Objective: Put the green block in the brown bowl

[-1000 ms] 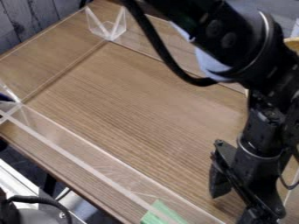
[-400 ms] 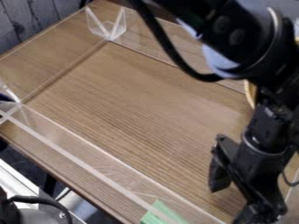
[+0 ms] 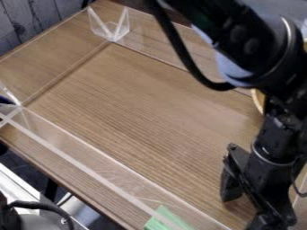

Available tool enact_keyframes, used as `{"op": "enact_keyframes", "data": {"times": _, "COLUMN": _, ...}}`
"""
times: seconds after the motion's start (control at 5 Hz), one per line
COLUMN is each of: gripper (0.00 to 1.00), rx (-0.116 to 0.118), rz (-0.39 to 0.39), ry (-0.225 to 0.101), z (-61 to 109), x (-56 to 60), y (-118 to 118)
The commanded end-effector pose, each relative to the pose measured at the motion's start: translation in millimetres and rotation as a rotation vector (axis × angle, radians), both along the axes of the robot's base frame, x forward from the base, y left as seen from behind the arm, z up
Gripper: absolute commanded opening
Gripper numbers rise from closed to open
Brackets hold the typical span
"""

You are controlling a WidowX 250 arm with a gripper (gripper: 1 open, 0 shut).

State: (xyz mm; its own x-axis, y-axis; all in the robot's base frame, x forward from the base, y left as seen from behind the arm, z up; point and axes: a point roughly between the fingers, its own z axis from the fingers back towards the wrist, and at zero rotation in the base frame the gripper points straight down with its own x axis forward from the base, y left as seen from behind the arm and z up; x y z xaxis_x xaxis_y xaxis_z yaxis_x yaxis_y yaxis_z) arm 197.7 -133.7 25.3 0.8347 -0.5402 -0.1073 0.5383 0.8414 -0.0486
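Looks like a lab — clear plastic barriers (image 3: 90, 160) edging a wooden tabletop (image 3: 138, 103), robot arm (image 3: 258, 54) above

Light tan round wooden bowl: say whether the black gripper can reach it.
Probably yes: no obstacle shows between the open black gripper and the light tan round wooden bowl, though the arm hides most of the bowl.

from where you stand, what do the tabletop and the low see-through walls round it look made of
The tabletop looks like wood or wood laminate, satin finish: tan with fine streaky grain. The low walls seem to be clear glossy plastic, perhaps acrylic: the tan shows through them.
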Motion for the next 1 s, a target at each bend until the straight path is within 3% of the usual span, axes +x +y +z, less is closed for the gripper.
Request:
{"op": "enact_keyframes", "data": {"times": 0.0, "gripper": 1.00, "rx": -0.016, "rz": -0.004, "ry": -0.025, "z": 8.7, "x": 6.8, "y": -6.1}}
{"op": "enact_keyframes", "data": {"times": 0.4, "gripper": 1.00, "rx": -0.004, "rz": -0.010, "ry": -0.010, "z": 11.3, "x": 5.0, "y": -12.9}}
{"op": "enact_keyframes", "data": {"times": 0.8, "gripper": 1.00, "rx": 0.006, "rz": -0.061, "ry": -0.047, "z": 31.1, "x": -1.5, "y": -1.2}}
